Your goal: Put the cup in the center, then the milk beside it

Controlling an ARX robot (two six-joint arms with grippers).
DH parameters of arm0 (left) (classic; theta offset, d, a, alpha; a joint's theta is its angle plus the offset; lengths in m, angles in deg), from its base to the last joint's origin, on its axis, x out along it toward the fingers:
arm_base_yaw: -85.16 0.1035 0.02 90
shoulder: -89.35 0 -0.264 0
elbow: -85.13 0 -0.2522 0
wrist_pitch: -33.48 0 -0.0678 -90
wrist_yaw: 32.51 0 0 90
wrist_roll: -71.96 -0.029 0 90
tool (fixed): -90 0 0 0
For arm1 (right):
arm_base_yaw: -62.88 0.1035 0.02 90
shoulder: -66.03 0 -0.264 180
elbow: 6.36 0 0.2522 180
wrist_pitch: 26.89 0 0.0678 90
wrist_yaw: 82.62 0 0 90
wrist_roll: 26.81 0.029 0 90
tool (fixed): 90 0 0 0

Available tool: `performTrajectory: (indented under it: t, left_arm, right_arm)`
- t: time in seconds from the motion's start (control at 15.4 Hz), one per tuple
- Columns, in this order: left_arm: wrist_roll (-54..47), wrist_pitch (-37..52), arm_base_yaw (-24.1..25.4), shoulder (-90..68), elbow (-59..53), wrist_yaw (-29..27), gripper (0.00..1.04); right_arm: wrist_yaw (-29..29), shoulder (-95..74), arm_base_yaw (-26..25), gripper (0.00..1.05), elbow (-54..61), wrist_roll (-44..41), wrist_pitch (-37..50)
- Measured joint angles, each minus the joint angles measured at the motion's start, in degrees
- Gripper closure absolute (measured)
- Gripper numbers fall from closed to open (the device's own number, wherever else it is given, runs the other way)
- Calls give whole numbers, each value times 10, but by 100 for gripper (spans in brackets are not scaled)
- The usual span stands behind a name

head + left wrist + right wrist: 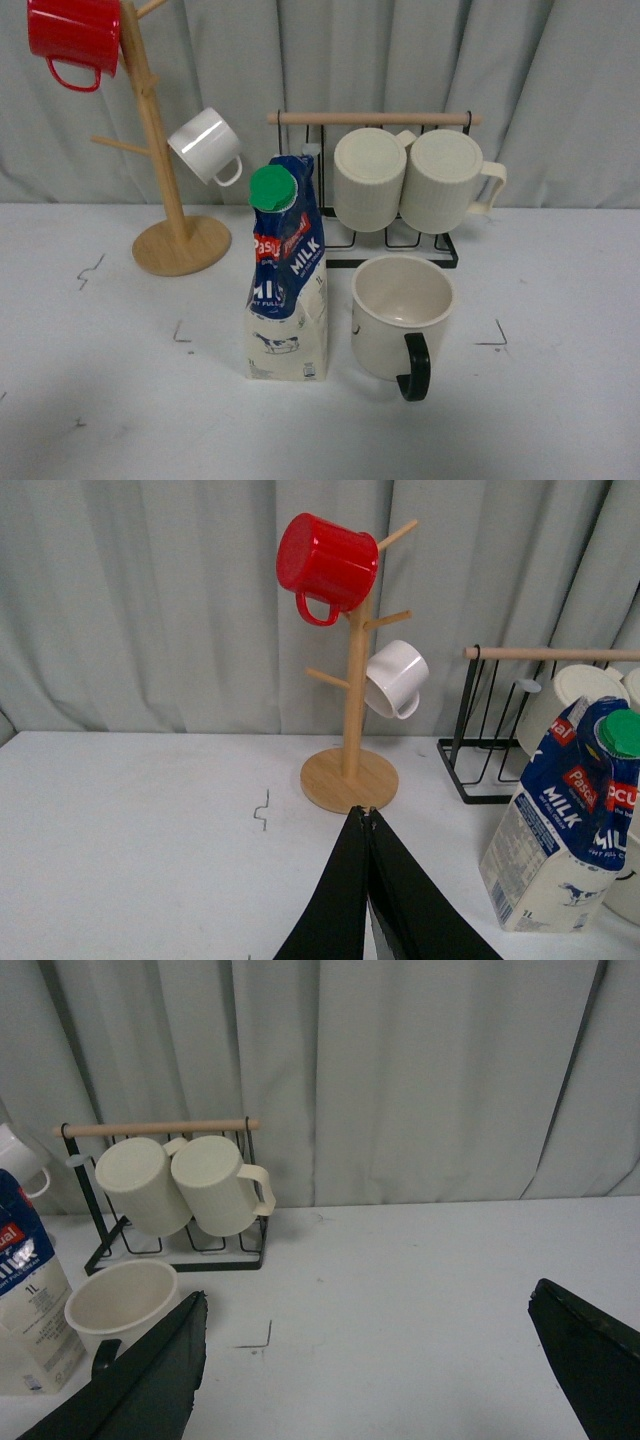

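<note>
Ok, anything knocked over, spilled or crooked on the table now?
Nothing spilled or tipped. The milk stands upright but its top is creased and leans away from the cup, which sits upright right beside it. Mugs on the rack and wooden tree hang normally.

milk (25, 1290) — cut by frame edge | red mug (75, 40) — top cropped

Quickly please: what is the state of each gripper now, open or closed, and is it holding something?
Left gripper: closed, its black fingers pressed together, holding nothing.
Right gripper: open wide, its black fingers far apart, holding nothing.
</note>
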Motion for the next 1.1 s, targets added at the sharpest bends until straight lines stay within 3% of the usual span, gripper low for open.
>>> performTrajectory:
  t: [0.19, 0.32, 0.58, 0.65, 0.78, 0.84, 0.97, 1.1]
  left_arm:
    - [0, -23, 0, 24, 0, 0, 103]
    - [0, -129, 0, 97, 0, 1, 103]
    - [0, -128, 0, 121, 0, 0, 103]
    - [0, -126, 0, 122, 0, 0, 96]
    - [0, -126, 0, 122, 0, 0, 69]
    - [0, -126, 0, 122, 0, 0, 53]
    - [-1, -126, 0, 122, 0, 0, 7]
    - [-1, -126, 0, 122, 0, 0, 7]
  right_arm:
    - [0, 0, 0, 6, 0, 0, 0]
    - [0, 0, 0, 6, 0, 0, 0]
    - [0, 0, 0, 6, 0, 0, 0]
    - [0, 0, 0, 6, 0, 0, 0]
    - [0, 0, 0, 6, 0, 0, 0]
    - [0, 0, 0, 6, 0, 0, 0]
    - [0, 0, 0, 6, 0, 0, 0]
    - [0, 0, 0, 6, 0, 0, 0]
